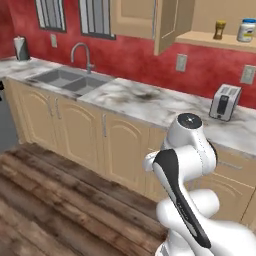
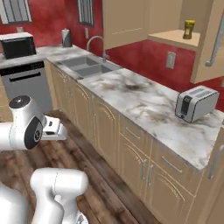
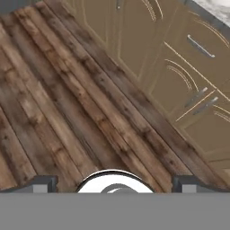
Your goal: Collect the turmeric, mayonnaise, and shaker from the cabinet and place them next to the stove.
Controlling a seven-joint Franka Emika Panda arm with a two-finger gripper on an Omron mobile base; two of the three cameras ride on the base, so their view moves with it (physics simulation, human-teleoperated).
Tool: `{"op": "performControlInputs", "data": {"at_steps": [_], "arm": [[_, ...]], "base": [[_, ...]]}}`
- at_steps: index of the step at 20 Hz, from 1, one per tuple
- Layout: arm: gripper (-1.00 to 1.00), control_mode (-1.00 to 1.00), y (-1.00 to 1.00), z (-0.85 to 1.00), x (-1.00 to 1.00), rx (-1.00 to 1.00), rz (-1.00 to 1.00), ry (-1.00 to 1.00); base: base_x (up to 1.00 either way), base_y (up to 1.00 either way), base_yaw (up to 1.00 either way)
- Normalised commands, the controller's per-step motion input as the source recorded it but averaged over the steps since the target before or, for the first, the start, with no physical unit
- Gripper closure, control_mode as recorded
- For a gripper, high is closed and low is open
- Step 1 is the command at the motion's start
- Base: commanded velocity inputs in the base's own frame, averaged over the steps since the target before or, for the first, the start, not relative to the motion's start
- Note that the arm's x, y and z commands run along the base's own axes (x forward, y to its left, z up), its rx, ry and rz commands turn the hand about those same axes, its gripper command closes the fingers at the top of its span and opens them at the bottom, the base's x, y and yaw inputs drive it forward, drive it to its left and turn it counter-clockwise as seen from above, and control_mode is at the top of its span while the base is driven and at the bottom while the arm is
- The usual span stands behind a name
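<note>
Hand spread wide, gripping nothing, aimed down at dark wooden floor planks. Beyond, one marbled countertop carries one boxy silver toaster. Farthest up, the open tan cabinet shelves one amber yellow-lidded turmeric beside one squat white mayonnaise.

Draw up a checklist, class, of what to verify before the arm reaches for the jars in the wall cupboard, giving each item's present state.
1. Cabinet door open: ok.
2. Turmeric upright on shelf: ok.
3. Mayonnaise upright beside it, apart: ok.
4. Shaker located: cannot tell.
5. Gripper open and holding nothing: ok.
6. Gripper aimed at shelf: not ok, it faces the wooden floor.
</note>
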Motion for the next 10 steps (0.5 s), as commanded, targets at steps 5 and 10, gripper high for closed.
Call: {"op": "performControlInputs", "data": {"at_steps": [5,10], "arm": [[-1.00,1.00,0.00,0.00,0.00,0.00,0.00,0.00],[-1.00,1.00,0.00,0.00,0.00,0.00,0.00,0.00]], "base": [[0.02,0.21,-0.57],[0.25,0.40,-0.49]]}}
